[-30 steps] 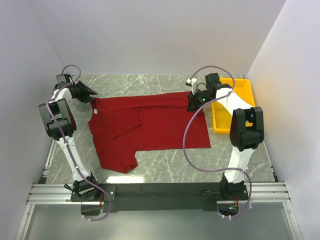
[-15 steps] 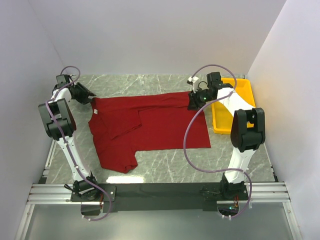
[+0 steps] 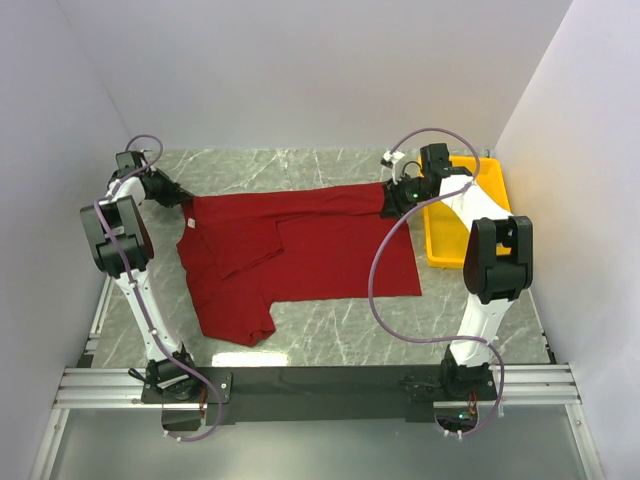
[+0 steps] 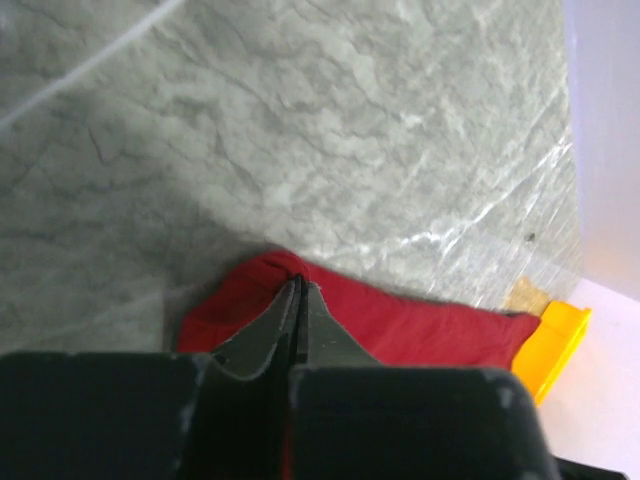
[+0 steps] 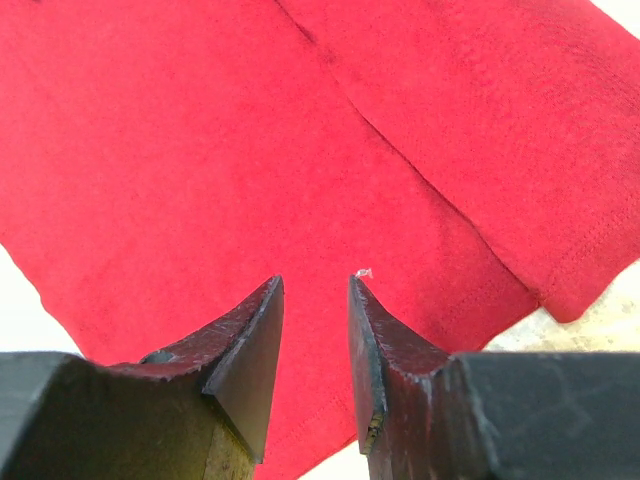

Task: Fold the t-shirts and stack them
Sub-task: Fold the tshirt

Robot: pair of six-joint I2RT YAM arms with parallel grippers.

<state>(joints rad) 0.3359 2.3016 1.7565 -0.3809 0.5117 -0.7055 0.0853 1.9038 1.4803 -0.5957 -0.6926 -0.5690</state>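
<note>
The left pincer [image 4: 297, 290] is pressed shut, its two tips meeting on a small raised ridge of red cloth at the far left corner of the t-shirt [image 3: 300, 250]. That looks to me like a pinch taken on the edge so the corner can be lifted. Around that pinch the cloth bunches up a little, and beyond it there is only bare marbled worktop [image 3: 330, 335].

The right pincer [image 5: 315, 280] stands partly open with nothing between its tips. It is poised over the t-shirt's far right corner, close to the stitched hem. Whether the tips already touch the fabric I cannot tell. I take it to be lined up for a matching pinch, so that both far corners can be carried together for a fold.

The t-shirt itself lies mostly flat between the two arms, collar end toward the left arm and hem toward the right, with one sleeve flap doubled over its body. The yellow tray [image 3: 497, 175] sits just beyond the t-shirt's right edge, out of the cloth's way.
</note>
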